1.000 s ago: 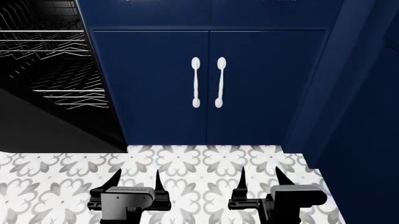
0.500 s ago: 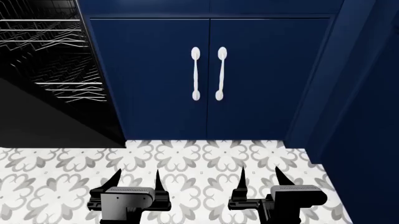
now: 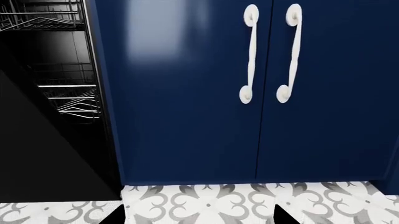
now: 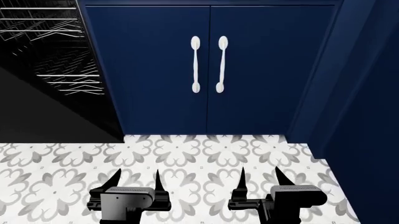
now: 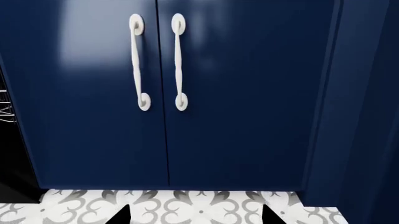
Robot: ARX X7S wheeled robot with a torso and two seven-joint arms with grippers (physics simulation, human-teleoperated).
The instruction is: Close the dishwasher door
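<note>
Black dishwasher door (image 4: 50,112) runs off frame, handle unseen; left hand (image 4: 134,179) and right hand (image 4: 259,177) gape empty.

You're looking at clean, sharp renders with no blur, grain or bending at the edges. Light is even and moderate: the patterned floor (image 4: 206,158) reads bright, while the navy cabinet doors (image 3: 187,93) carry a soft pale sheen high up beside the white handles (image 3: 249,51). Left of those doors the dishwasher interior (image 4: 44,70) sinks into near-black, only its wire racks (image 4: 56,28) glinting.
</note>
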